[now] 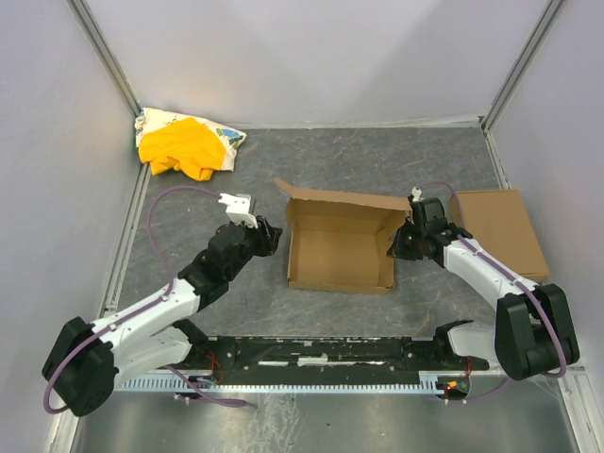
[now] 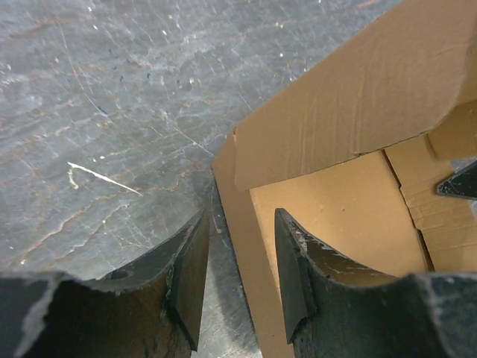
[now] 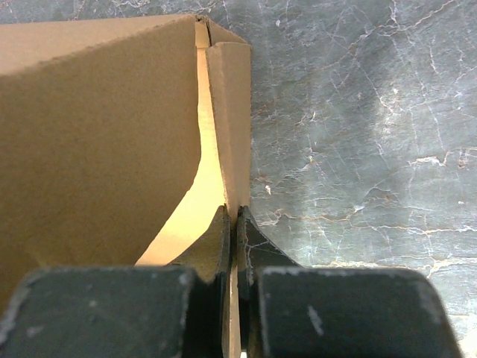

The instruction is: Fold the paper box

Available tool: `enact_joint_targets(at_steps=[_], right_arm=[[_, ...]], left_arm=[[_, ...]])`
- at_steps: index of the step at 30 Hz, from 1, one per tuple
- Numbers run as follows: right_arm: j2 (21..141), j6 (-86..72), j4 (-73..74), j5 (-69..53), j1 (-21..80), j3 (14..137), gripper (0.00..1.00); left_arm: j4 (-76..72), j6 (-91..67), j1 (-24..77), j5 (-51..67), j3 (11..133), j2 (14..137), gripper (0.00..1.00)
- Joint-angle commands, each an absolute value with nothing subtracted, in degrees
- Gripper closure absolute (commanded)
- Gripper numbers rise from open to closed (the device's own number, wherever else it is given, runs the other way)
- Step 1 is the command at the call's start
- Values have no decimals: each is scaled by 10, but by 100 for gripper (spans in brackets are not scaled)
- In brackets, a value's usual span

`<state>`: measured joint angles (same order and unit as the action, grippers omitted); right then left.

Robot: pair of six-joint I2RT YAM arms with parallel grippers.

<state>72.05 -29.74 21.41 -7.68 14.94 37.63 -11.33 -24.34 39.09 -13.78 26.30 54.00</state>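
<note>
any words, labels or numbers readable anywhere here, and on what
None can be read. The box and the cardboard sheet are plain brown. The cloth has a print on its white part, too small to tell whether it holds letters.

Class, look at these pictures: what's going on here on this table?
Two robot arms are folding a brown paper box. The right gripper is shut on the box's right wall, pinching it. The left gripper is open at the left wall, not clamping. The box is half formed, lid flap standing. A yellow cloth and a flat cardboard rectangle lie aside.
</note>
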Motion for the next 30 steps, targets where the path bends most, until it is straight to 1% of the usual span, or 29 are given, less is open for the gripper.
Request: enact_joint_targets(at_steps=[1,15,18,21,24,27,30], right_arm=[[712,-301,213,-89,149,375,98],[728,-289,223,-89,152,389,98],[736,-286,230,-83,153,402,98],[741,-283,235,-82,153,408,98],[745,-282,231,-84,153,409,98],[747,-282,229,-90,153,410,98],[743,-281,232,-91,153,411,98]], left_arm=[[-195,-279,393,-111,265,576,53],[-261,-290,395,-38,285,618,54],[-238,-265,395,-41,306,622,54],[-171,-241,395,-32,326,605,54],[-192,-228,396,-52,297,584,49],[-243,-213,396,-68,280,588,48],[-212,-205,400,-87,310,616,47]])
